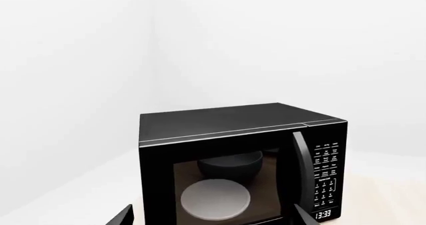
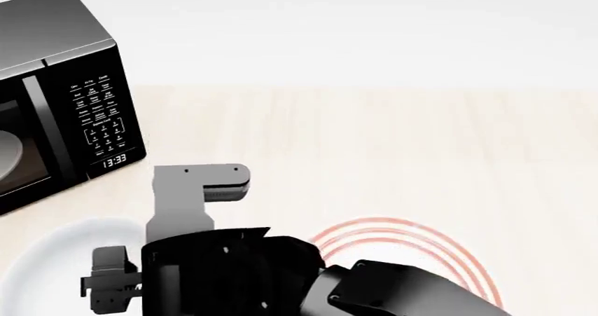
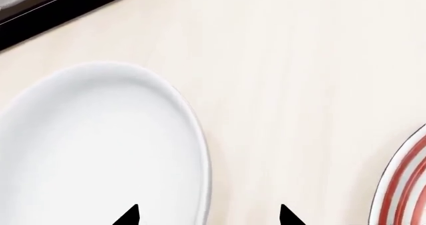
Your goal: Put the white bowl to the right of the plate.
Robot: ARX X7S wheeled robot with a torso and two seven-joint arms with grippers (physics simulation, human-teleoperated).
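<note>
The white bowl (image 3: 93, 145) sits on the pale wooden table in front of the microwave; in the head view it shows at the lower left (image 2: 56, 253), partly hidden by my arm. The plate (image 2: 402, 226) with red rings lies to its right; its edge also shows in the right wrist view (image 3: 406, 185). My right gripper (image 3: 208, 217) is open and straddles the bowl's right-side rim, one fingertip over the bowl's inside and one over the table. My left gripper (image 1: 213, 220) is open and empty, facing the microwave's front.
A black microwave (image 2: 56, 50) stands at the back left, door shut, a pale disc (image 1: 214, 199) and a dark bowl shape behind its glass. My right arm (image 2: 280, 281) crosses the foreground from the right. Bare table (image 2: 374, 134) lies behind the plate.
</note>
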